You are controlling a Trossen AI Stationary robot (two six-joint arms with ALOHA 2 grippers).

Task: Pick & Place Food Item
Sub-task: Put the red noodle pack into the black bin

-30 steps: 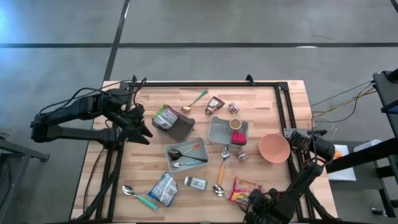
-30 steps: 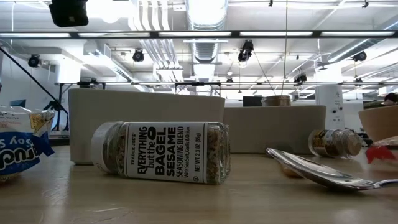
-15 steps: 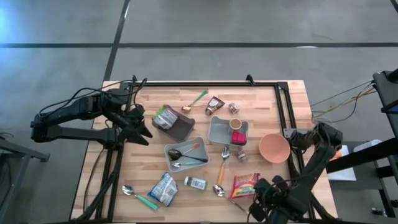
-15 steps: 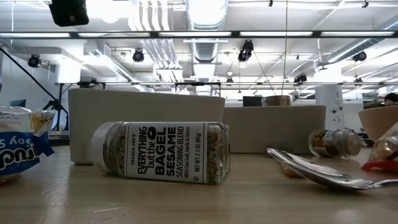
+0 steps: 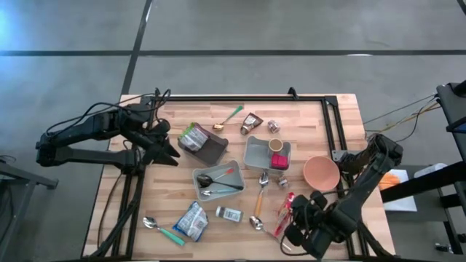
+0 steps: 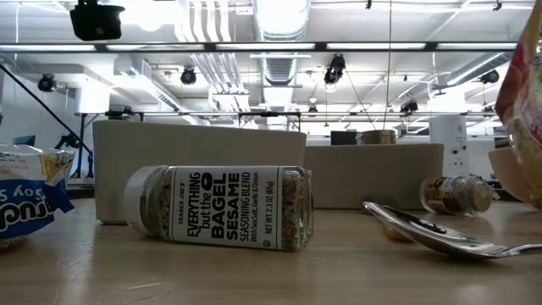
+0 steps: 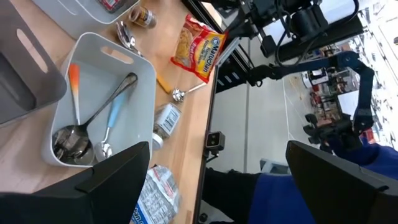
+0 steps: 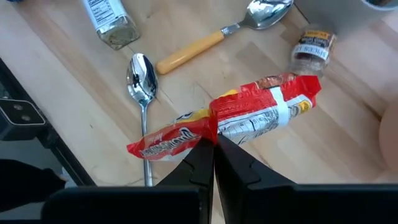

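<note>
- I have the right tool (image 8: 213, 149) clamped on the red noodle packet (image 8: 239, 121), its fingers (image 8: 233, 165) pressed together on the wrapper's middle.
- The noodle packet hangs clear of the tabletop (image 5: 328, 116), lifted at the front right part, just beside the pink bowl (image 5: 320, 172).
- In the high view the packet (image 5: 285, 212) shows edge-on, in front of the small spice jar (image 5: 281, 183).
- Below the packet on the tabletop I see a yellow-handled spoon (image 8: 205, 37) and a plain metal spoon (image 8: 141, 78).
- In the low view the packet (image 6: 525, 102) shows raised at the right edge, above the spoon bowl (image 6: 423, 229).
- The left tool (image 5: 169, 149) waits at the left side with its fingers apart, holding nothing, near the dark bin (image 5: 204, 145).
- The grey tray (image 7: 99, 106) with three spoons lies ahead of the left tool.
</note>
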